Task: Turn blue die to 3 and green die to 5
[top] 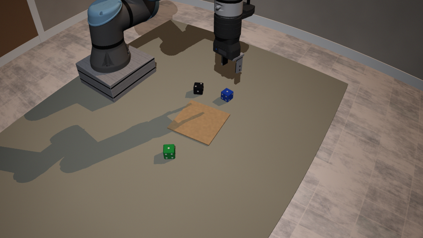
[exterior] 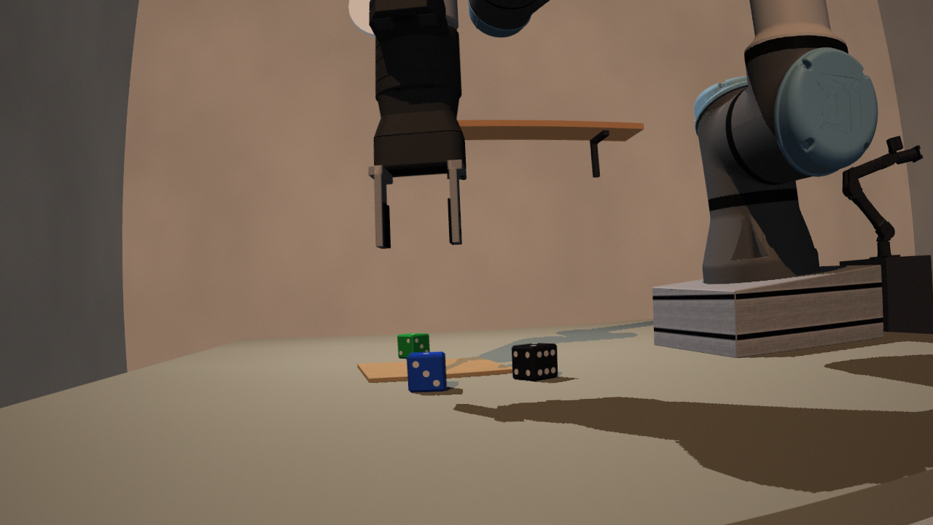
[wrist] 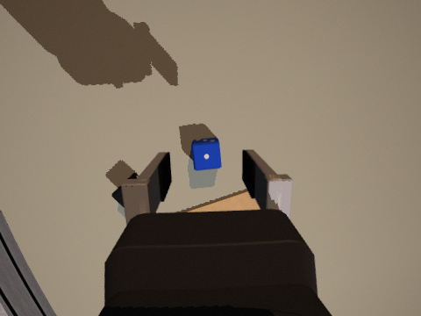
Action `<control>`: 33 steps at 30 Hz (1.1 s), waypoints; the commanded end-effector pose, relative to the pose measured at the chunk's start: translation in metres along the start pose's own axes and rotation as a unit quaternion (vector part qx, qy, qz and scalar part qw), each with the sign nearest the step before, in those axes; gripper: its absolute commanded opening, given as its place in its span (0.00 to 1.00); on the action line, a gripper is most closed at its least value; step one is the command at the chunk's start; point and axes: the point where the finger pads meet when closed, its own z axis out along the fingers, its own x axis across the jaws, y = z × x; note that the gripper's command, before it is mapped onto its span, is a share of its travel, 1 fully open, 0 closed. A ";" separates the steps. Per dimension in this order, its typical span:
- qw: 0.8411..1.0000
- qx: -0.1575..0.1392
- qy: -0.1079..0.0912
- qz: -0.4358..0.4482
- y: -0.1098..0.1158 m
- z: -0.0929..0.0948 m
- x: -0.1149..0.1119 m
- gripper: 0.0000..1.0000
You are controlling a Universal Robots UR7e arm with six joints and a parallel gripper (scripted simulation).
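Observation:
The blue die (top: 226, 95) lies on the table just beyond the far corner of the brown mat (top: 198, 121), off the mat. In the wrist view the blue die (wrist: 206, 154) shows one pip on top; its side in the exterior view (exterior: 426, 371) shows three. The green die (top: 169, 151) lies off the mat near its front-left side, one pip up. The black die (top: 198, 88) lies off the mat, left of the blue die. My gripper (exterior: 418, 241) points down, open and empty, high above the blue die. In the wrist view the fingers frame the blue die.
The robot base (top: 115, 70) stands on a block at the back left of the table. In the exterior view a wall shelf (exterior: 547, 128) hangs behind the gripper, and a black stand (exterior: 874, 195) is at the far right.

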 end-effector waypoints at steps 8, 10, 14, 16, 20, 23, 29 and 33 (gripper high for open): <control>1.000 0.000 0.001 -0.021 0.012 0.023 -0.001 1.00; 1.000 0.000 0.001 -0.023 0.013 0.025 -0.001 1.00; 1.000 0.000 0.001 -0.023 0.013 0.025 -0.001 0.87; 1.000 0.000 0.001 -0.023 0.013 0.025 -0.001 0.87; 1.000 0.000 0.001 -0.023 0.013 0.025 -0.001 0.87; 1.000 0.000 0.001 -0.023 0.013 0.025 -0.001 0.87; 1.000 0.000 0.001 -0.023 0.013 0.025 -0.001 0.87; 1.000 0.000 0.001 -0.023 0.013 0.025 -0.001 0.87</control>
